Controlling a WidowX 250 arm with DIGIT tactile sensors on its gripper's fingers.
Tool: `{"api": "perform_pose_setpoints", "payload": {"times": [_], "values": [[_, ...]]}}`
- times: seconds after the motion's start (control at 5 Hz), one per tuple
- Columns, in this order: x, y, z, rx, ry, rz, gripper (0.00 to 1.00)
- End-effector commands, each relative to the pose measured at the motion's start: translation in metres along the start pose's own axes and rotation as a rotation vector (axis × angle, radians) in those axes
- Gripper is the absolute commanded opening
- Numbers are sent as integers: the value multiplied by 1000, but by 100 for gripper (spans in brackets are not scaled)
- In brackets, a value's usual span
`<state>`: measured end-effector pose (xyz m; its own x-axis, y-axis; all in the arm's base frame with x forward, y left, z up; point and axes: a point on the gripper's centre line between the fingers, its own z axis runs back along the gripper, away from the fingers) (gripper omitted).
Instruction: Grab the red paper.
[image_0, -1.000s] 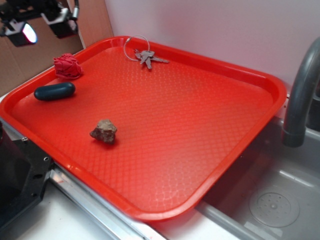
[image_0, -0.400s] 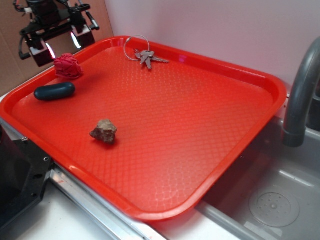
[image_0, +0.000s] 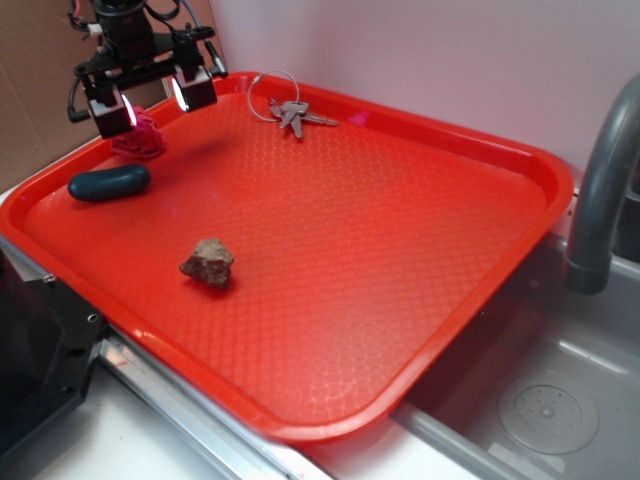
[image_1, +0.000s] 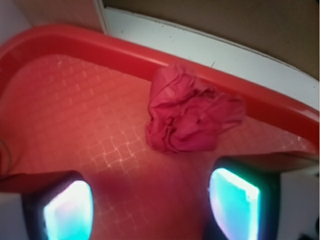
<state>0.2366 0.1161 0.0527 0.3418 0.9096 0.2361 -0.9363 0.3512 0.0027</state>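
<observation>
Since the earlier frames the black gripper (image_0: 152, 98) has travelled from the far upper left corner rightward and down, and now hangs directly over the small crumpled ball of deep red-pink paper (image_0: 140, 138), its two fingers spread apart with nothing between them. That paper ball sits in the upper left of the exterior view, on the floor of the big glossy red plastic tray (image_0: 420, 250), close against the tray's raised rim. In the wrist view the red paper (image_1: 192, 117) fills the upper middle of the frame, showing many soft folds and creases, pinker on its lit ridges and darker in the hollows, with the tray rim (image_1: 90, 42) curving just behind it. Much of the ball is hidden in the exterior view by the glowing finger pads (image_0: 181, 93) in front of it; only its right side and lower part show. In the wrist view the two pads are cut off by the bottom edge and blown out to a bright teal glow. On the tray lie one paper ball, one dark teal oval capsule (image_0: 109, 182), one brown rough rock (image_0: 208, 262) and one bunch of metal keys on a wire ring (image_0: 288, 108). A grey curved tap (image_0: 603, 190) is cut off at the right edge.
</observation>
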Motion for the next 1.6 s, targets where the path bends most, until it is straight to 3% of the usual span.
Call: {"api": "perform_pose_setpoints", "payload": {"times": [0.0, 0.4, 1.4], "values": [[5, -9, -5, 16, -5, -35, 100], [18, -12, -29, 59, 33, -70, 100], [3, 33, -2, 38, 17, -46, 100]]}}
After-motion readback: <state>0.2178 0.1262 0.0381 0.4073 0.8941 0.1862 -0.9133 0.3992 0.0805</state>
